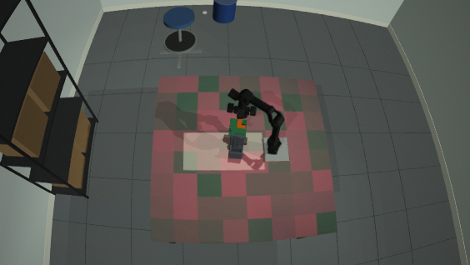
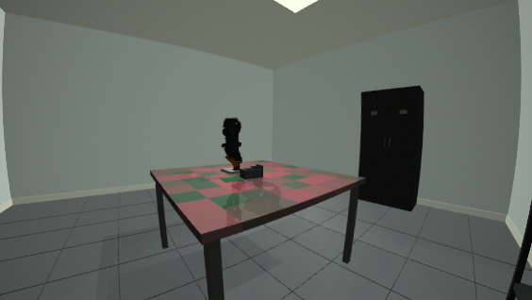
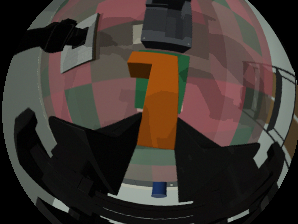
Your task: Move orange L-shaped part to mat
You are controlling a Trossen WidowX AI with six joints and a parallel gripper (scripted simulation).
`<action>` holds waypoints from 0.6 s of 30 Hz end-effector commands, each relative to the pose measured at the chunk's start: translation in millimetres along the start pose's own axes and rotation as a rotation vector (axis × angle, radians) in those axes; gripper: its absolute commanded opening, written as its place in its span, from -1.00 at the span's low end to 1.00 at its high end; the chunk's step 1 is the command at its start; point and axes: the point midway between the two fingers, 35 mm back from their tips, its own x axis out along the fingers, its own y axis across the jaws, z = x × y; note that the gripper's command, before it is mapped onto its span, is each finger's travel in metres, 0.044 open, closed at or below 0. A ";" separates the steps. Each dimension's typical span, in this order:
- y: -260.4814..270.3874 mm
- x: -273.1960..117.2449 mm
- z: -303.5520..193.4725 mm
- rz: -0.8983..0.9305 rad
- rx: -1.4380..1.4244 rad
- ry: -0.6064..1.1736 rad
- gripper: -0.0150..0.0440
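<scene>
The orange L-shaped part [image 1: 241, 123] [image 2: 232, 161] [image 3: 162, 100] is out of the tray and hangs tilted in the air, in line with the green mat [image 1: 232, 131] [image 2: 231, 179] [image 3: 184, 70] in the top view. My gripper [image 1: 242, 113] [image 3: 158, 119] is shut on the part's straight end, with one dark finger on each side. The L-shaped end points away from the fingers. The grey tray [image 1: 236, 147] [image 2: 251, 173] [image 3: 166, 26] stands beside the mat. The part hides some of the mat in the wrist view.
The arm's base stands on a light grey plate [image 1: 284, 156] [image 3: 86, 54] to the right of the tray in the top view. A pale rectangle [image 1: 200, 160] lies on the checkered table [image 1: 185, 208] [image 2: 189, 198] around the tray.
</scene>
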 end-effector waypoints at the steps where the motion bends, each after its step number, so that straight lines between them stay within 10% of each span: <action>1: -0.8 0.8 -0.4 0.001 -0.011 0.001 -0.49; 18: -1.1 26.0 -0.6 0.001 -0.011 0.001 -0.49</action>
